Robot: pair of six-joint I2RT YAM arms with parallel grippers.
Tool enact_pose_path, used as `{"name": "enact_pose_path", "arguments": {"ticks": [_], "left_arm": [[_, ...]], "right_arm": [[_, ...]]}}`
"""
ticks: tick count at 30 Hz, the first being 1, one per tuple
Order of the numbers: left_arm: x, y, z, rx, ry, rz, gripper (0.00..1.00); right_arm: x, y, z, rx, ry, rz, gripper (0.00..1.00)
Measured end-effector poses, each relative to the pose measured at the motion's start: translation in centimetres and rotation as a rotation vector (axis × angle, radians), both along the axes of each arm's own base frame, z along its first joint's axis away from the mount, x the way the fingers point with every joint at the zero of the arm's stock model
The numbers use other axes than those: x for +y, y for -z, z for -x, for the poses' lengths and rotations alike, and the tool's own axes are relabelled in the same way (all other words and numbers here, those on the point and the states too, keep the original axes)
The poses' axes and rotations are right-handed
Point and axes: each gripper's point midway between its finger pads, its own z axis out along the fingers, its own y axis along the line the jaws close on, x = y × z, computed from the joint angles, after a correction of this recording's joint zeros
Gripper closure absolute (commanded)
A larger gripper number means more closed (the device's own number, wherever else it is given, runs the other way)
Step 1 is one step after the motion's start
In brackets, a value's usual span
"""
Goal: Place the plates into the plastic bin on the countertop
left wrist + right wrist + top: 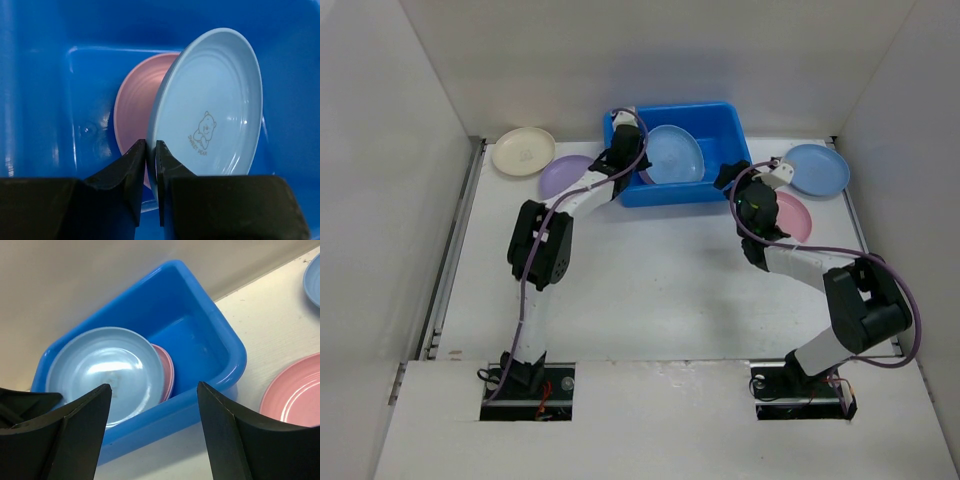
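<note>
Left gripper (pixel 151 145) is reaching down inside the blue plastic bin (pixel 730 118), its fingers pressed nearly together and pinching the lower rim of the tilted light blue plate (pixel 210 110). That plate is standing on edge with its bear print facing the wrist camera, leaning over the pink plate in the bin (pixel 135 100), which is lying behind it towards the bin's floor.

Right gripper (pixel 153 386) is hovering just beside the bin's right end, fingers spread wide and holding nothing.

Four plates are waiting on the countertop (pixel 660 270):
- cream plate (pixel 523 150) and lavender plate (pixel 565 175) left of the bin
- second light blue plate (pixel 817 168) and pink plate on the countertop (pixel 792 215) right of it

Step in hand, as judged: letting the held plate down onto the pink one.

Doing it well probably means:
- tipping the plate flatter before the fingers part, so it is settling rather than dropping or rolling on its edge
- lifting the left gripper straight up afterwards, staying off the bin wall

The right arm looks well placed for the nearby pink plate, but it should be waiting until the left arm is out of the bin.
</note>
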Motion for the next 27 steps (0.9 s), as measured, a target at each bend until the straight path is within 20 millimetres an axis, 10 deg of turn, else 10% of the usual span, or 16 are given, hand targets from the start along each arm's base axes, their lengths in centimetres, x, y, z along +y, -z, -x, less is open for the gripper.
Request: {"name": "enact_pose_path", "arguments": {"ticks": [8,14,17,27], "left_arm": [[-0.9,3.9,-0.7,0.031,0.052,-0.073,0.64],[-1.9,1.9,-0.5,-0.031,0.096,-0.094,0.27],[-2.7,-1.4,0.8,-0.082,0.123,-0.090,0.00],[-1.8,-21.7,15.6,-0.429,0.166,0.078,0.00]], "right_arm": [[-0.5,-0.4,0.5,-0.016,0.015,-0.006,0.26],[-1.4,-3.0,2.2,-0.061,0.029,-0.020,0.27],[-2.5,-4.7,3.5,-0.079,0.056,-0.025,0.27],[-9.9,-0.7,11.6,0.114,0.235,-0.073,0.24]]}}
